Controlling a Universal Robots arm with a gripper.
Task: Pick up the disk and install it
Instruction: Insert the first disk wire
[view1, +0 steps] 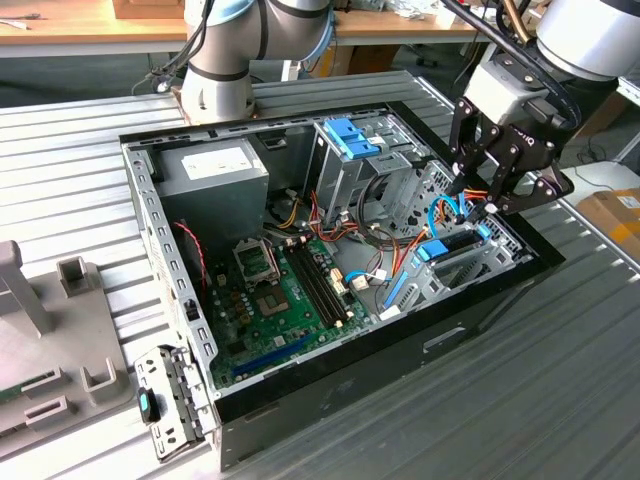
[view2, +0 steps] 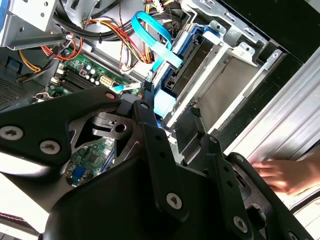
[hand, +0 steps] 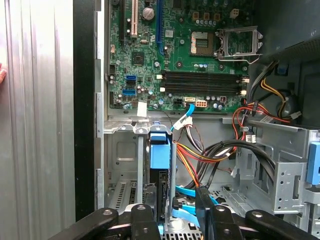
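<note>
The disk stands on edge in the drive bay at the front corner of the open computer case, on the exterior view's right. Its dark body and light-blue rails also appear in the second wrist view and the first wrist view. My gripper hovers just above that bay. It is open, its black fingers set wider than the disk's edge and not pressing on it. In the second wrist view the gripper sits a short way from the disk.
Inside the case are a green motherboard, a grey power-supply box, a silver cage with a blue latch and loose blue and coloured cables. A person's hand rests on the ribbed table beside the case. Grey fixtures stand at the exterior view's left.
</note>
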